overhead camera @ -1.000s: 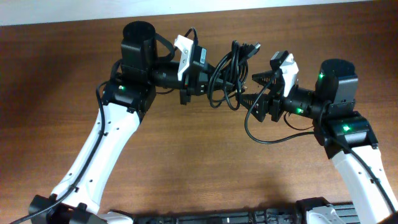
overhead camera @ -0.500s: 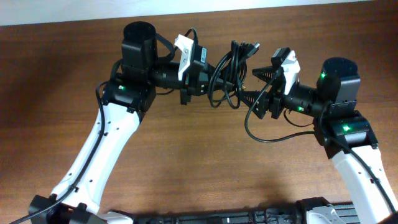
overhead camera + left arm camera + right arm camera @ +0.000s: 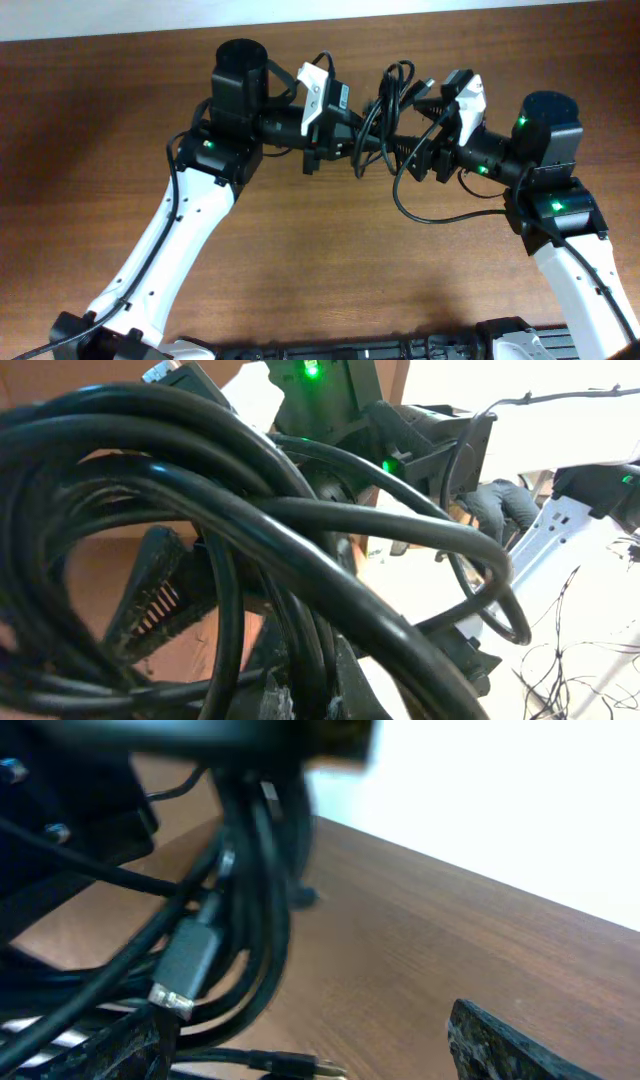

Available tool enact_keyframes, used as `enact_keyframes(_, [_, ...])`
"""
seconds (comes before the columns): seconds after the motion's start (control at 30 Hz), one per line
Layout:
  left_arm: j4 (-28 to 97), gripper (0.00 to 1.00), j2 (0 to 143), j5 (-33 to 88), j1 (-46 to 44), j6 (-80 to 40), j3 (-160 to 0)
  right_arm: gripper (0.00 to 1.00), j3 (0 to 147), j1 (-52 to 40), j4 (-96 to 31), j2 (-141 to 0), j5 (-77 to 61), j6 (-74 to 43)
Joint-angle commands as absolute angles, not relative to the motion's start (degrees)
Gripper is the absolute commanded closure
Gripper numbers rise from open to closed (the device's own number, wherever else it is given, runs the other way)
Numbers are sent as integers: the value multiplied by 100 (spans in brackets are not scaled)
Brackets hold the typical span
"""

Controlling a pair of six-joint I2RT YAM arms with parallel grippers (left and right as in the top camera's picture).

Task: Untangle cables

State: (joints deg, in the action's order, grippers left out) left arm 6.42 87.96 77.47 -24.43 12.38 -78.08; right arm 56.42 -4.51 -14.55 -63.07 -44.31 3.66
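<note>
From overhead, I have the bundle of thin black looped cables (image 3: 385, 105) held up off the brown wooden table (image 3: 300, 260), near its far edge and about midway along it. My left gripper (image 3: 362, 143) reaches in from the left and is clamped tight on the bundle. My right gripper (image 3: 408, 132) faces it from the right with its fingers spread apart, just beside the cables. A black cord (image 3: 425, 215) loops under the right wrist; I cannot tell whether it belongs to the bundle. The near half of the table is bare wood, as are both far corners.

In the left wrist view, the cables (image 3: 250, 530) crowd almost the whole frame, crossing over one another. One ridged black finger pad (image 3: 150, 600) shows behind them, and the right arm with its green light (image 3: 310, 370) stands just beyond.

In the right wrist view, the cables (image 3: 245, 890) hang on the left, a grey plug connector (image 3: 185, 965) among them. The right gripper (image 3: 310, 1045) stands wide open, with bare wood (image 3: 400, 940) running out to the table's edge.
</note>
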Motion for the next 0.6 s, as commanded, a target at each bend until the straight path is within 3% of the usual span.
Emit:
enact_keyframes(0.0, [650,100,8687,7988,-2552,1201,-7837,16,5734,-480,-1319,-6316,-3826,403])
enact_keyframes(0.57, [786,100,8687,8062,-2851,1205,-7837,16,5734,-480,-567,-6318,-3232,410])
